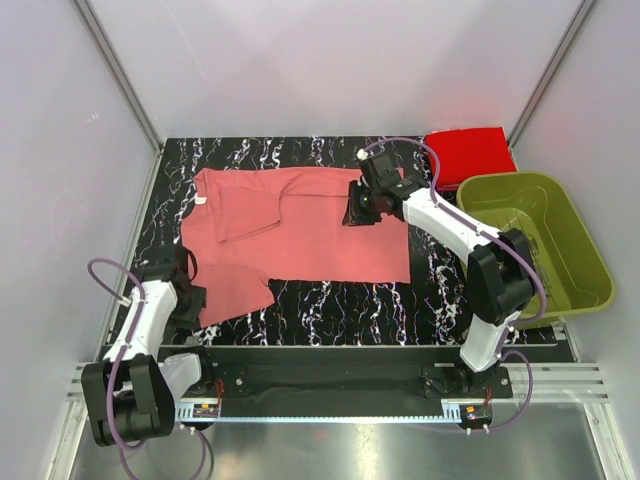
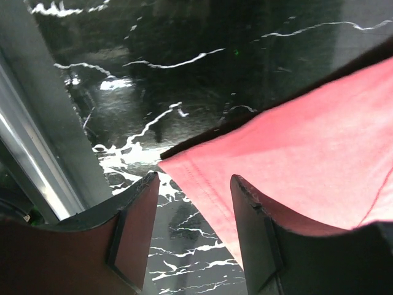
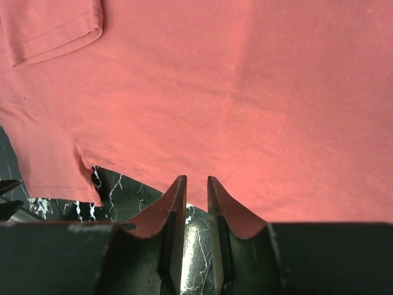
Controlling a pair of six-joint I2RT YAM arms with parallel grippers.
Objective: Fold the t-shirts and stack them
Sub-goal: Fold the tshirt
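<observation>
The salmon-pink t-shirt (image 1: pixel 300 225) lies spread on the black marble table (image 1: pixel 340 305), with one sleeve folded in over its body. The brighter red t-shirt (image 1: pixel 468 155) lies folded at the back right corner. My left gripper (image 1: pixel 186 278) is at the pink shirt's near left corner. In the left wrist view it (image 2: pixel 193 181) is open, low over the table, with the shirt's corner (image 2: pixel 295 153) just ahead and nothing held. My right gripper (image 1: pixel 358 205) is over the pink shirt's far right part. In the right wrist view its jaws (image 3: pixel 196 179) stand a narrow gap apart and empty, above the shirt (image 3: pixel 215 92).
An olive-green plastic basket (image 1: pixel 590 262) stands at the table's right side, beside the right arm. Grey walls close in the back and sides. A metal rail (image 2: pixel 37 178) runs along the table's left edge by the left gripper.
</observation>
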